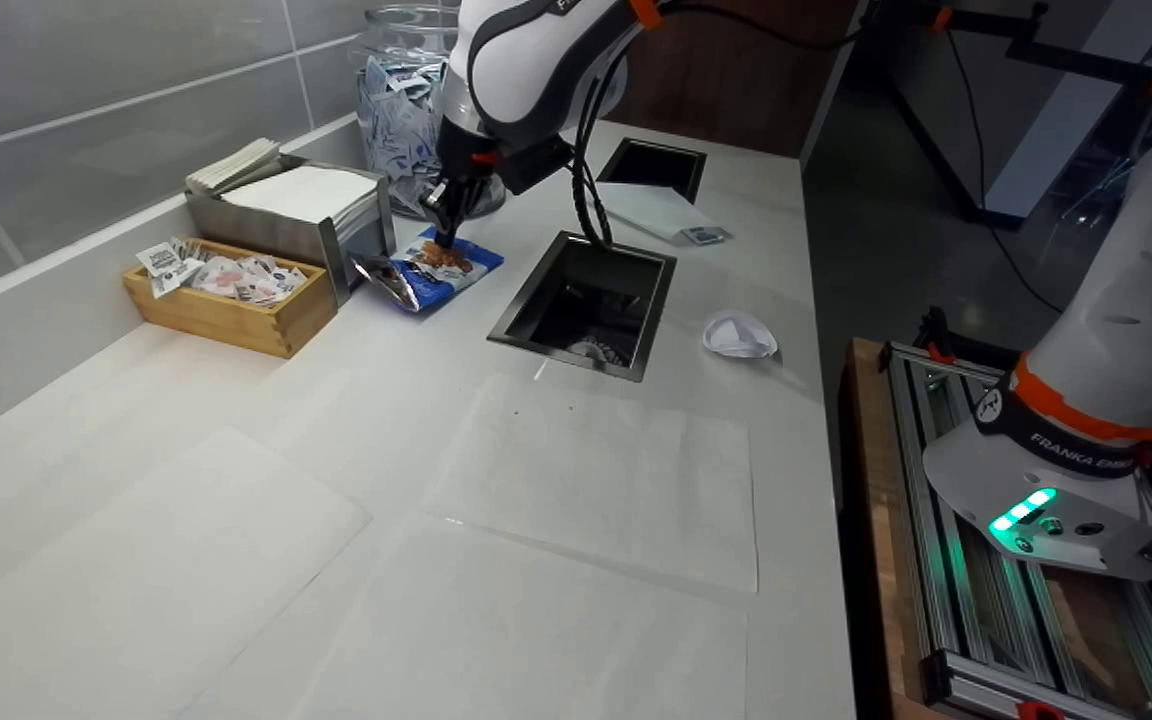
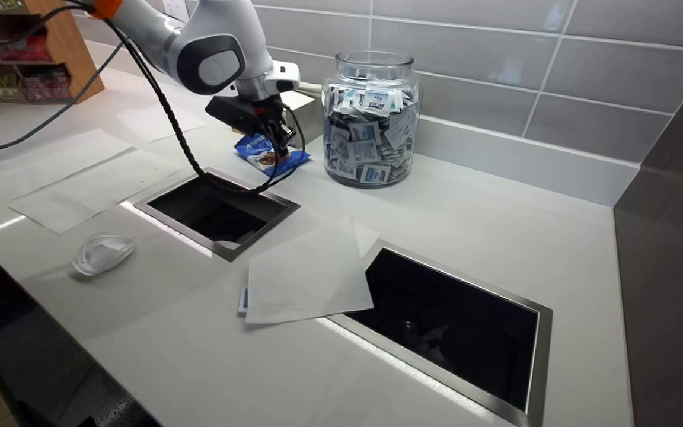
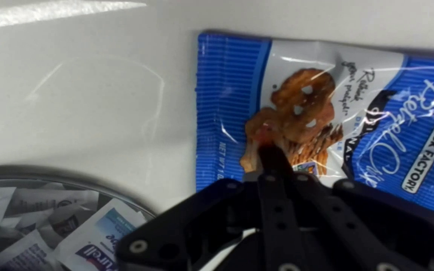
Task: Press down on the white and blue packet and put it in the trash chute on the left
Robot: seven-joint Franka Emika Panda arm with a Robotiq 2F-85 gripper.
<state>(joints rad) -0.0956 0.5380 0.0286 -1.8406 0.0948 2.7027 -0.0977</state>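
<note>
Glossy grey tiles [image 1: 156, 80] run behind a smooth white countertop [image 2: 495, 207], where a black two-finger gripper [image 3: 273, 156] on a white jointed robot arm [image 1: 526, 75] points downward. Its fingers [image 3: 279, 210] look fully closed, dark tips together and touching the upper face of a crinkled blue and white plastic packet [image 3: 337, 105] printed with brown pretzels; how hard they press is difficult to judge from these angles. The packet lies on the countertop, its glossy film creased and catching bright reflections, one end silvery in an exterior view. It sits between a grey metal napkin holder [image 1: 271, 235], stacked with flat white napkins [image 1: 301, 193], and a dark rectangular opening [image 1: 523, 300] with a flat steel rim. Beside the holder stands a low, pale wooden box [image 1: 206, 318] of small paper sachets [image 1: 246, 280]. Near the packet, a wide clear glass jar [image 2: 374, 68] is filled with square white and blue sachets [image 2: 365, 139]. Farther along, a thin white paper sheet [image 2: 306, 279] overlaps the edge of a second steel-rimmed opening [image 2: 543, 362]. On the countertop's outer side rests a crumpled white wrapper [image 2: 104, 255], curled and hollow.
</note>
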